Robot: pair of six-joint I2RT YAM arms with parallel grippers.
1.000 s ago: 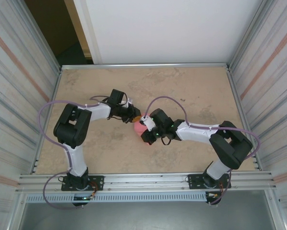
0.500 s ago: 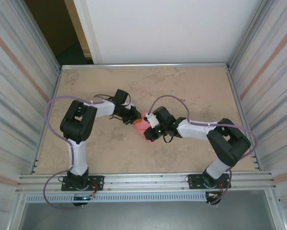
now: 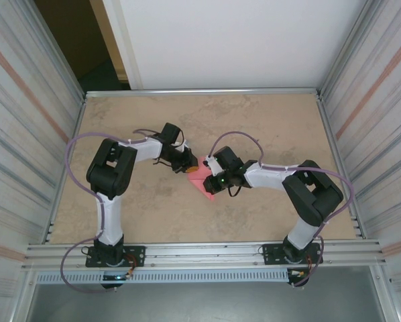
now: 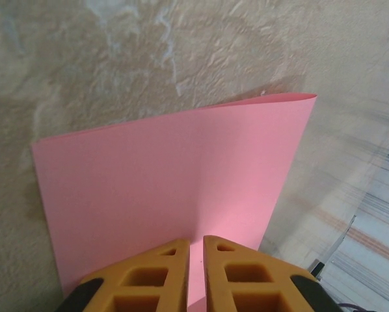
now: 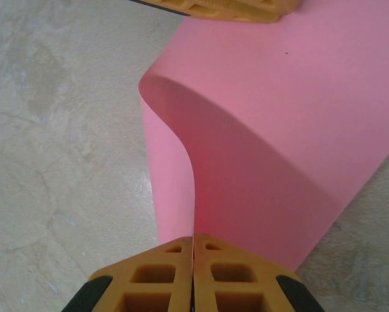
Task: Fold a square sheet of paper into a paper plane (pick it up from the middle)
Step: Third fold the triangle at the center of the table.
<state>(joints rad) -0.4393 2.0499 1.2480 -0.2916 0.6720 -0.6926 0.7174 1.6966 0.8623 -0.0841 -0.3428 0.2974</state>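
Note:
The square sheet of paper (image 3: 204, 185) is pink and lies bent over on the middle of the table, held by my right gripper. In the left wrist view the sheet (image 4: 175, 169) spreads out flat ahead of my left gripper (image 4: 196, 242), whose orange fingers are slightly apart over it. In the right wrist view the sheet (image 5: 279, 130) curls in a rounded fold, and my right gripper (image 5: 193, 239) is shut on one edge of it. The left gripper's fingers (image 5: 214, 8) rest on top of the sheet there. From above, the left gripper (image 3: 191, 166) and right gripper (image 3: 211, 180) nearly meet.
The tan mottled tabletop (image 3: 267, 127) is bordered by a metal rail and corrugated side walls (image 3: 26, 134). Purple cables loop over both arms. Bare table lies behind and to both sides of the grippers.
Both arms have moved lower over the table's middle. The paper has gone from a small bunched blob to a lower, wider pink wedge. The left jaws have closed slightly.

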